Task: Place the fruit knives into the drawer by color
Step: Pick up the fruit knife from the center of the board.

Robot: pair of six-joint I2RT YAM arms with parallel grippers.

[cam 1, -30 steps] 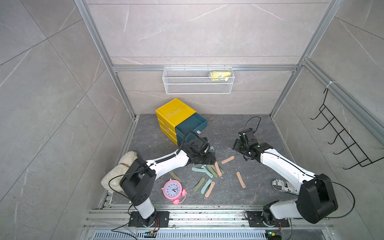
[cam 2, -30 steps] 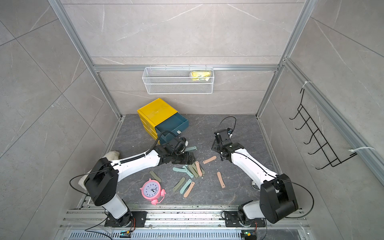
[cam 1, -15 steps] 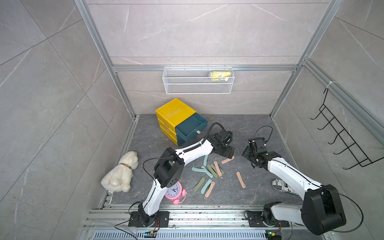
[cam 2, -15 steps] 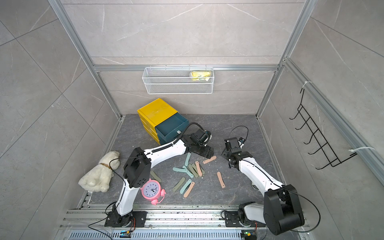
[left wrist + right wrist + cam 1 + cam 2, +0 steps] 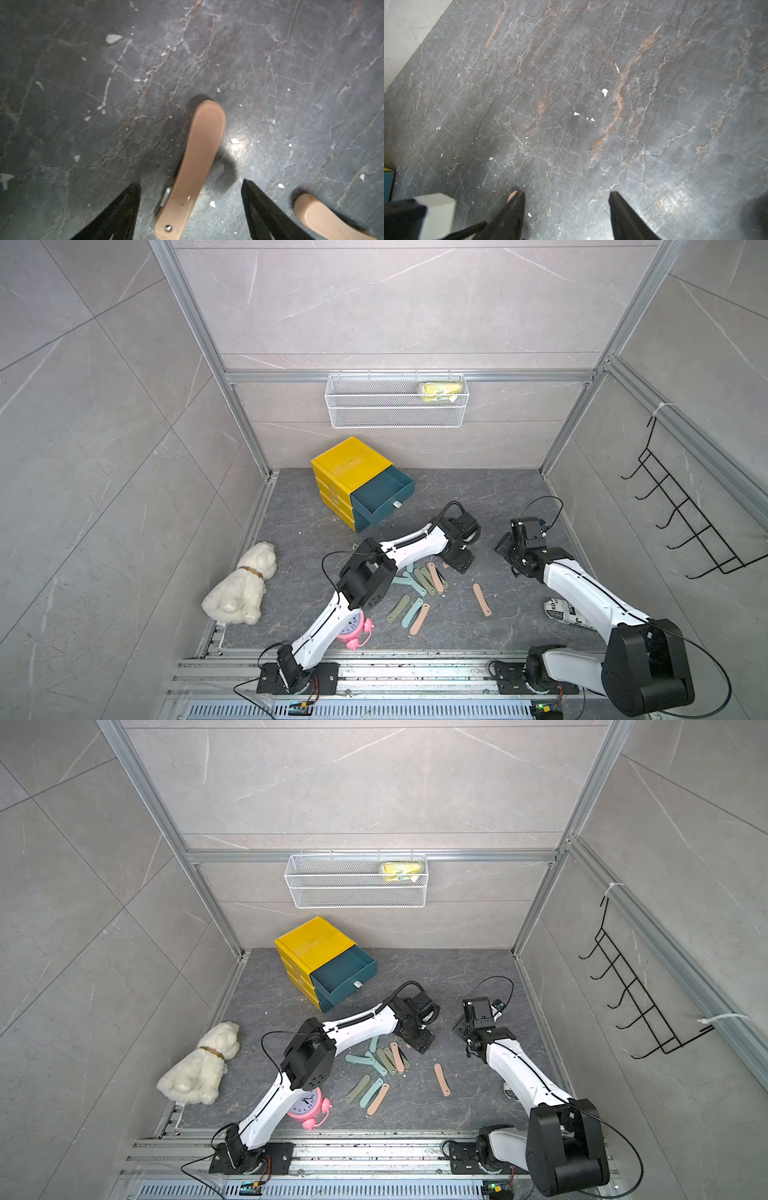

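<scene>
Left gripper (image 5: 189, 181): open, jaws either side of a tan knife (image 5: 199, 158) lying on the table (image 5: 83, 104), not touching | Right gripper (image 5: 565, 192): open, empty, above bare table | Other knives (image 5: 424, 580): green, teal, tan, loose on table near pulled-out blue drawer (image 5: 382, 493)

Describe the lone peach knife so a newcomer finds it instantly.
Start at the yellow drawer cabinet by the back wall, then come forward to the scatter of knives on the dark floor. The peach knife lies beside that scatter toward the right arm, alone: touching no other knife, with nothing hovering over it.
</scene>
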